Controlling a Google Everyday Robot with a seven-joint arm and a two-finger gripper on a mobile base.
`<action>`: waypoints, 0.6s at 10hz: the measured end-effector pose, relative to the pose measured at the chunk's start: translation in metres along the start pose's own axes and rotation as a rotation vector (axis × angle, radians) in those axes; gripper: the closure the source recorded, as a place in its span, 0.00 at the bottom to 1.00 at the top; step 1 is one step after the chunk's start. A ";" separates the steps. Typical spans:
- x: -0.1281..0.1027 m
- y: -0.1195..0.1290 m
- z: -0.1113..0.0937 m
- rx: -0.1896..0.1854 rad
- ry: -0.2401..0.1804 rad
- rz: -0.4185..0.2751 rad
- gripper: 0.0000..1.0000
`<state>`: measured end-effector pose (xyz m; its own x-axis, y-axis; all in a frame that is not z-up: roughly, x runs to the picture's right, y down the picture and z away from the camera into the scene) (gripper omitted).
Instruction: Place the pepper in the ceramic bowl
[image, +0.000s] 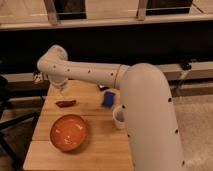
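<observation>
Over the back left of the wooden table (100, 150), hovering with the gripper (61, 91) just above the pepper (65, 103), seemingly apart from it; cannot tell whether spread wide or closed. Lying flat on the wood, dark red and slim, lengthwise left to right, near the far rim of the ceramic bowl (69, 134) but outside it. Nothing seen inside that bowl. Off to the right, well away from both: a blue block (108, 98) and, nearer the front, a white cup (119, 117). Judged to be the reach-and-grasp step, with nothing lifted yet. Next calls for lowering onto the pepper's middle, closing across its narrow width, lifting, then carrying it the short way forward over the bowl and releasing low.
</observation>
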<state>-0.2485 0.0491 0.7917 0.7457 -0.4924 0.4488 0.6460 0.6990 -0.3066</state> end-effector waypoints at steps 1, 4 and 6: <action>-0.005 -0.001 0.009 -0.003 -0.008 -0.001 0.20; -0.006 0.000 0.027 -0.009 -0.021 0.004 0.20; -0.006 0.000 0.039 -0.019 -0.036 0.005 0.20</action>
<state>-0.2596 0.0724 0.8218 0.7427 -0.4695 0.4774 0.6456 0.6913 -0.3245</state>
